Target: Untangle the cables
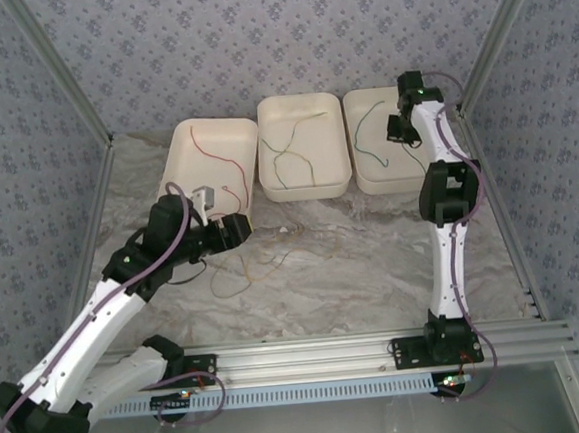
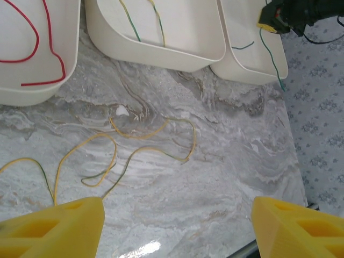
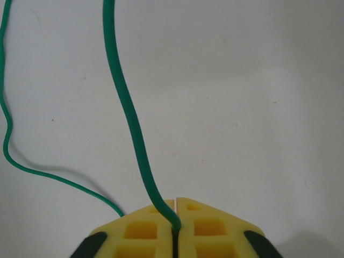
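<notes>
Overhead, the marbled grey desk (image 1: 373, 260) carries everything. Left arm (image 1: 106, 311) reaches from 7 o'clock toward the middle. Right arm (image 1: 445, 254) stands along the 3 o'clock side, bent over toward 1 o'clock.

Three white trays sit side by side in a row at 12 o'clock: left tray (image 1: 212, 120), middle tray (image 1: 298, 100), right tray (image 1: 370, 94).

Left tool (image 1: 235, 231) hangs just off the left tray's 6 o'clock edge. Wrist view has its yellow fingers (image 2: 59, 226) wide apart, nothing between them.

Right tool (image 1: 400, 128) sits over the right tray, toward its 3 o'clock side. Its fingers are together, clamped on the green cable (image 3: 127, 107), which runs from the seam out across the white tray floor.

Red cable (image 2: 43, 82) lies inside the left tray. Olive-yellow cable (image 1: 290, 156) lies in the middle tray. Loose tangle (image 2: 140, 134) of yellow and green strands lies on bare desk, near the left tool at its 6 o'clock.
</notes>
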